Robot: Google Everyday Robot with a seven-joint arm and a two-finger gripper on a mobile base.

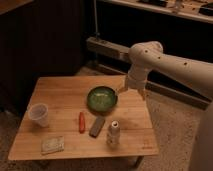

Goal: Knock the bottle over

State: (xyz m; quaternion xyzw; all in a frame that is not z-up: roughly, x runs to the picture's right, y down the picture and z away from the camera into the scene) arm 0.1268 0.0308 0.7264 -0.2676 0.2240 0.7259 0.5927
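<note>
The small white bottle [113, 133] with a narrow neck stands upright near the front right of the wooden table [60, 90]. My gripper [132, 92] hangs from the white arm above the table's right side, just right of the green bowl [102, 98]. It is well behind and above the bottle, apart from it, and holds nothing that I can see.
A translucent plastic cup [39, 114] stands at the table's left edge. A red-orange carrot-like item [81, 122] and a dark grey bar [97, 126] lie in the middle front. A pale packet [52, 144] lies at the front left. Dark shelving runs behind.
</note>
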